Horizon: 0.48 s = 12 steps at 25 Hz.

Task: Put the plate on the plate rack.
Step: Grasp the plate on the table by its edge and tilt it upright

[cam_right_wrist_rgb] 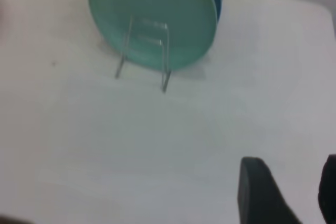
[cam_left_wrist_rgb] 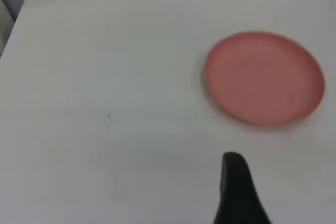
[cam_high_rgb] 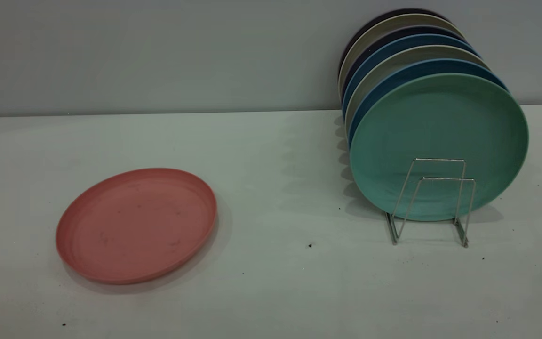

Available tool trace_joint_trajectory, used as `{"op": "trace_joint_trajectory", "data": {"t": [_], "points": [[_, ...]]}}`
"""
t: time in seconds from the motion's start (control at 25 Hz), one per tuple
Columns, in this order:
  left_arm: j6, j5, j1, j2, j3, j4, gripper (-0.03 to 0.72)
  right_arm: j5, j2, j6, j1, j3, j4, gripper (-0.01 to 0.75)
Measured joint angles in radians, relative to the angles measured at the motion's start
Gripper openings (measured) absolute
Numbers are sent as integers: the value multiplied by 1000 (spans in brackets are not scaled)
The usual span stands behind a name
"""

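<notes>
The pale grey-white counter runs the full width of the exterior view and meets a plain grey wall along a straight edge in the upper third of the frame. A few dark specks dot the surface, one near the centre bottom.

Lying flat at the lower left of that view is the round salmon-pink matte plate, rim up, with faint dark marks on its face. Well apart from it, at the right, the thin silver wire plate rack stands with a teal-green plate upright at its front and a row of blue and cream plates stacked on edge behind. Two squared wire loops stand bare in front of the green plate.

Neither arm shows in the exterior view; only the wrist views catch them. The left wrist view shows one dark finger of the left pincer over bare counter near the pink plate; how far it is open I cannot tell. The right wrist view shows the right pincer partly open and holding nothing, with the rack beyond.
</notes>
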Motion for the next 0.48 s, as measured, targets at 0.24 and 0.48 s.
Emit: {"op": "trace_joint_trajectory", "data": {"t": [0.24, 0.48], "points": [[-15, -157, 0, 296, 0, -26, 486, -194, 230, -93, 0, 0, 137, 357], [53, -290, 0, 718, -23, -116, 486, -304, 521, -252, 0, 0, 295, 367]]}}
